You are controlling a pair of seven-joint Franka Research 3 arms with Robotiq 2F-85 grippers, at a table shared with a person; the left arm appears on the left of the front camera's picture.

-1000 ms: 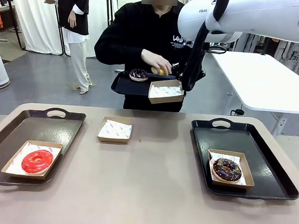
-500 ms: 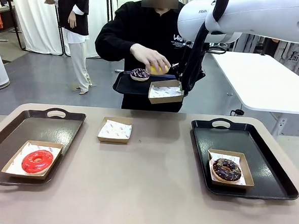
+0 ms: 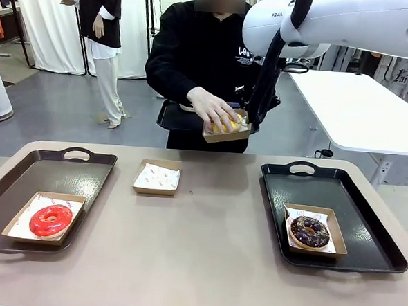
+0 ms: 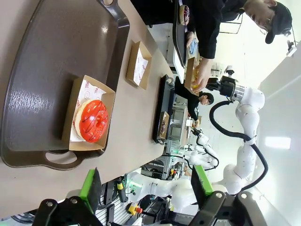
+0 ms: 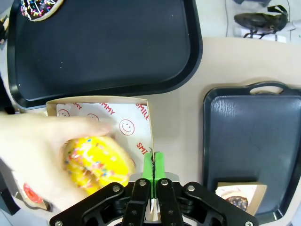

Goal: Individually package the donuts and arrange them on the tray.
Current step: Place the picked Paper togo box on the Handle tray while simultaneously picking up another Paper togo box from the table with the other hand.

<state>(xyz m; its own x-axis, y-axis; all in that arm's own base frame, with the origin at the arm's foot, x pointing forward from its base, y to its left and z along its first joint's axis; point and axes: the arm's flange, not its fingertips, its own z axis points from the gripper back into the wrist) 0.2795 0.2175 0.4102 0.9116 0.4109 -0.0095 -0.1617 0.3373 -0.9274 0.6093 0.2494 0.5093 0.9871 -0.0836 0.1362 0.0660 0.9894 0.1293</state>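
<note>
My right gripper is shut on the rim of a paper-lined cardboard box, held in the air past the table's far edge. A person's hand presses a yellow sprinkled donut into that box. A dark donut with pink-white sprinkles lies on the black tray that the person holds. The red donut sits boxed on the left tray. The chocolate donut sits boxed on the right tray. My left gripper hangs open above the table's near edge, by the left tray.
An empty paper-lined box lies on the table between the two trays. A white table stands at the back right. The person stands close to the table's far edge.
The person's hand carried the yellow donut off the held tray and down into the box in my right gripper. Neither arm has moved.
</note>
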